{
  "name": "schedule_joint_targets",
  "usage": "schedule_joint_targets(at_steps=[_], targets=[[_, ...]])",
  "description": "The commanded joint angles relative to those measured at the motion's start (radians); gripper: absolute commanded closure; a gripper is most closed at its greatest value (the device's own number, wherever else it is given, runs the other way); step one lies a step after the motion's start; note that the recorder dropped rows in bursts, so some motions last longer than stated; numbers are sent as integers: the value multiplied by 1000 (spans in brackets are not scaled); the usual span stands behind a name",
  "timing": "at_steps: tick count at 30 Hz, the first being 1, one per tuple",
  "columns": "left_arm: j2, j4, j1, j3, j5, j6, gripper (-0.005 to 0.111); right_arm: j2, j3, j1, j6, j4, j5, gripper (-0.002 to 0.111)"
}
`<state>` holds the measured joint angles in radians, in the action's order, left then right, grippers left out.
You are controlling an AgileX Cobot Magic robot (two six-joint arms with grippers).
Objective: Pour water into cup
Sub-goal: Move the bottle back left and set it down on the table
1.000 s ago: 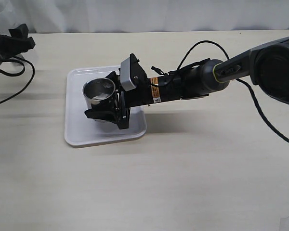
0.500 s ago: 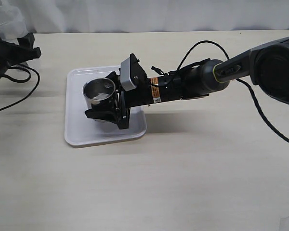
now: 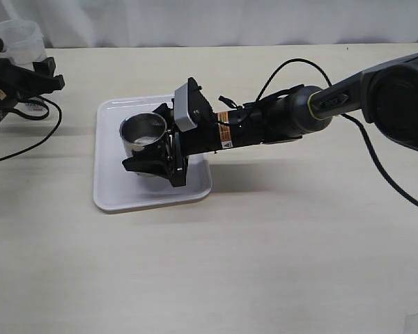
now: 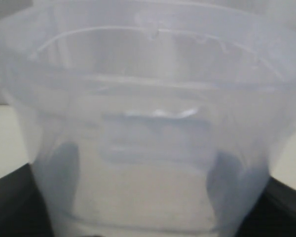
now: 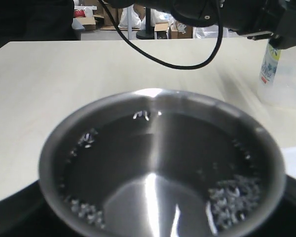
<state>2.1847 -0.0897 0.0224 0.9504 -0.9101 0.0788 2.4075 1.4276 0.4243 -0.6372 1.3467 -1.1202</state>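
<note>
The steel cup (image 3: 142,131) stands on the white tray (image 3: 113,189). My right gripper (image 3: 146,140) is shut on the cup, one black finger on each side. In the right wrist view the cup (image 5: 163,163) fills the lower middle of the frame, with water (image 5: 232,195) as drops and a faint shine inside. My left gripper (image 3: 29,78) is at the far left, shut on a clear plastic container (image 3: 17,38), well apart from the cup. In the left wrist view the container (image 4: 153,98) fills the frame, and my dark fingers (image 4: 65,170) show through its wall.
A black cable (image 3: 24,132) hangs from the left arm. The right arm (image 3: 279,122) stretches from the right edge to the tray, its cable looping behind. The container's blue-white label (image 5: 269,63) shows in the right wrist view.
My left gripper has moved to the right and further into view with the clear container. The right gripper and the cup have not moved.
</note>
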Motion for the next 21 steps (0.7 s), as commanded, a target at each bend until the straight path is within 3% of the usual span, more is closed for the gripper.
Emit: schedule_joint_targets(at_steps=[1,3,9,12,21], targets=[[1,-4,1,6,-16,-4,45,-3,2,-3,-2,-27,-30,104],[1,-4,1,6,-25,-4,29,-3,2,-3,-2,-27,-30,104],[1,-5,1,6,-10,1,24,-3,2,-3,-2,-27,-30,104],[0,-4,1,6,-3,1,7,-3,2,-3,-2,-27,-30,104],[-93,-4,1,-101,0,-3,4,-3,2,-3,-2,-27,-29,104]])
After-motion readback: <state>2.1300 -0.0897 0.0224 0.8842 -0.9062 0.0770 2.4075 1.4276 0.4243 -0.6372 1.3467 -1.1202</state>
